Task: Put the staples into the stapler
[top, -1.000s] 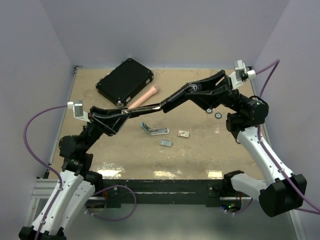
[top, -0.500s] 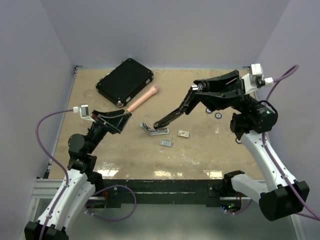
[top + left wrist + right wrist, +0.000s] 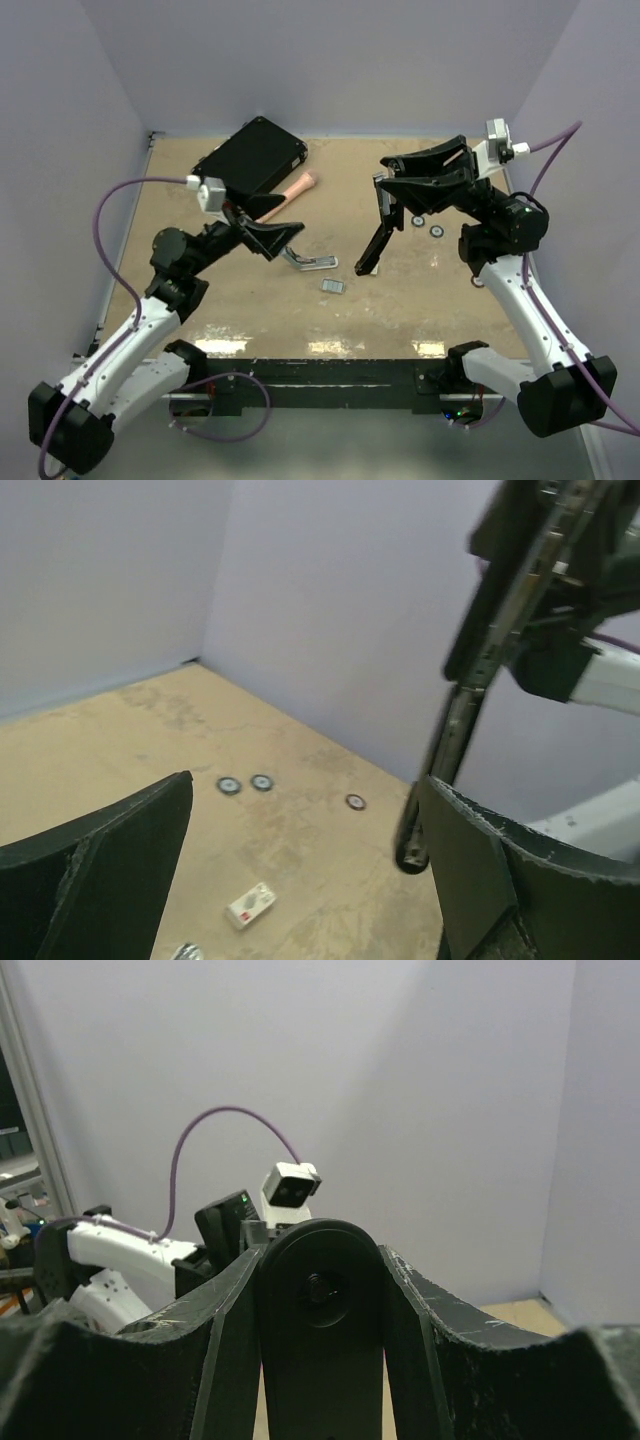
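Now left gripper (image 3: 284, 240) has let go; long black stapler (image 3: 378, 232) hangs from right gripper (image 3: 384, 186) only.
L jaws wide apart, empty; R clamped on stapler's top end, other end swung down. Grey staples (image 3: 332, 286) lie on table (image 3: 200, 300) at 8 o'clock of its low tip, untouched; L now free to fetch them.

The tiny flat grey ribbed metal strip of staples (image 3: 332, 286) lies flat on the tan table (image 3: 200, 300) (nothing touching it). The long black stapler (image 3: 380, 235) hangs tilted, 1 end clamped in the right gripper (image 3: 384, 178), its low tip near the staples.
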You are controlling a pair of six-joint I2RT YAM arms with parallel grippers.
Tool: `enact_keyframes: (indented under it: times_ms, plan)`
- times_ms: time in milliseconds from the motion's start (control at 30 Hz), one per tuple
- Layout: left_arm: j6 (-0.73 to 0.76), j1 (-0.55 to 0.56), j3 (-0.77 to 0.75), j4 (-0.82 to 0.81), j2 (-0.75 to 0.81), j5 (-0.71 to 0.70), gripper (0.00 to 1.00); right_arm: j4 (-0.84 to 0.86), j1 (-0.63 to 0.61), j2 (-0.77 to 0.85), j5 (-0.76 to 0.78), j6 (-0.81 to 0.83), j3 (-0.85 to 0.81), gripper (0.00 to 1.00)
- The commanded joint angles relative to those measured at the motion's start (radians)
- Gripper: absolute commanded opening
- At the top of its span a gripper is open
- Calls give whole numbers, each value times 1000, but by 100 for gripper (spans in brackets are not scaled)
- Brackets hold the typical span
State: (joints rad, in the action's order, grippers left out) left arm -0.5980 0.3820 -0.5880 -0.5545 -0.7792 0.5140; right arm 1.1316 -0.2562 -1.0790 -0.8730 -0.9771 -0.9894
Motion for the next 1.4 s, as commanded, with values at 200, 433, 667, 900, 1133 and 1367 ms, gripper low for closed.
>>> enact_keyframes:
  times_ms: [200, 433, 667, 900, 1133, 1367]
  plan:
    - [306, 366, -254, -156, -287, -62, 99, -190, -2, 65, 49, 147, -15, 0]
    - [311, 426, -349, -232, -458, -29, 98, -228, -2, 87, 58, 175, 8, 0]
    - [287, 468, -414, -283, -558, 23, 91, -280, -2, 103, 63, 199, 15, 0]
    - [224, 486, -441, -343, -606, 57, 78, -334, -2, 114, 71, 236, 14, 0]
    - [162, 489, -461, -374, -658, 84, 65, -345, -3, 111, 71, 248, 9, 0]
    - [98, 489, -461, -387, -687, 75, 45, -346, -2, 106, 71, 253, 8, 0]
